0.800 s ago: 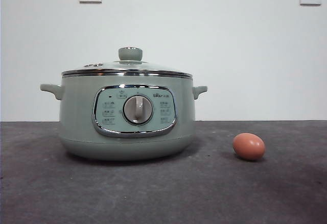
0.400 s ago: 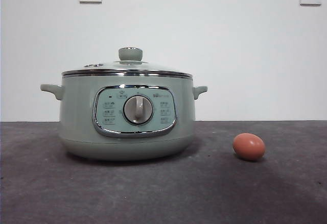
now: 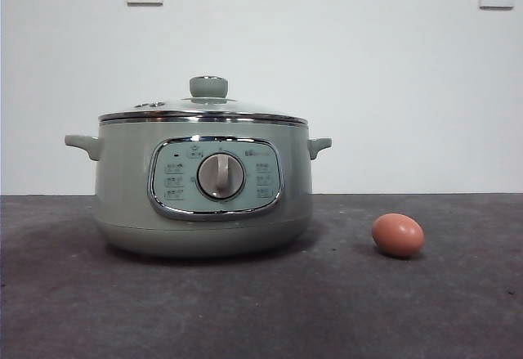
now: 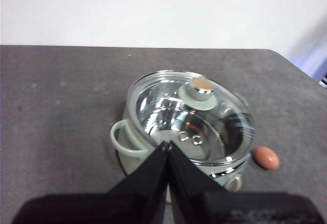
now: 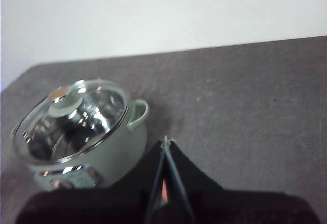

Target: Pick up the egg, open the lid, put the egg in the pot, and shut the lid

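The right gripper [image 5: 164, 143] hangs above the table with its jaws pressed together, and a sliver of orange shows between them, probably the egg [image 3: 398, 235] directly below. The left gripper [image 4: 167, 146], likewise closed, hovers in front of the pot [image 3: 203, 187]. The egg lies on the dark table [image 3: 458, 310] beside the pot, clear of it, on the dial's side. The lid [image 3: 204, 109] sits shut on the pot. I'd worry that closed jaws descending would nudge the smooth egg and send it rolling, or crack it.
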`<state>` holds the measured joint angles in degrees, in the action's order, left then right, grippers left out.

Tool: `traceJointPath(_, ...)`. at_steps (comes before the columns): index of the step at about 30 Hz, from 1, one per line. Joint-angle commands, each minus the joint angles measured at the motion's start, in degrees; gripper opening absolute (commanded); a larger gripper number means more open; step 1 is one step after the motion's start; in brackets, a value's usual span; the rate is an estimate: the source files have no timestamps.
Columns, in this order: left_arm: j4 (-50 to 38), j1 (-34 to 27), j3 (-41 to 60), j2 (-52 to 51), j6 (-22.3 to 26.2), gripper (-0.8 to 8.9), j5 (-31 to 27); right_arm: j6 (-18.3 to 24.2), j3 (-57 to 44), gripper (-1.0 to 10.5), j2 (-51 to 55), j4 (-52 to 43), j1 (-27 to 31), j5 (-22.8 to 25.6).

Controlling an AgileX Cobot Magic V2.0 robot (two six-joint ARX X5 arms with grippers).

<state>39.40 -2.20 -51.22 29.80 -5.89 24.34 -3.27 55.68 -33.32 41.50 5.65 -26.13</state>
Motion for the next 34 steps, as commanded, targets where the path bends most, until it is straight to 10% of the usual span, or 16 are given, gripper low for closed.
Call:
traceJointPath(1, 3.89, -0.11, -4.94, 1.81, 3.39, -0.06, 1.07, 5.46, 6.64, -0.1, -3.5, 6.45, -0.13, -0.52)
traceJointPath(17, 11.52, 2.12, -12.61, 5.66, 5.09, 0.08, 4.22, 8.02, 14.23, 0.1, -7.78, 15.17, -1.95, -1.14)
traceJointPath(23, 11.87, 2.14, -12.63, 6.82, 4.66, 6.95, 7.39, 7.76, 14.25, 5.7, -7.78, 15.26, -1.95, -1.55)
traceJointPath(34, 10.71, 2.86, -12.63, 9.29, 4.68, 7.19, 7.78, 7.74, 14.25, 6.3, -8.13, 16.0, -1.95, -1.6)
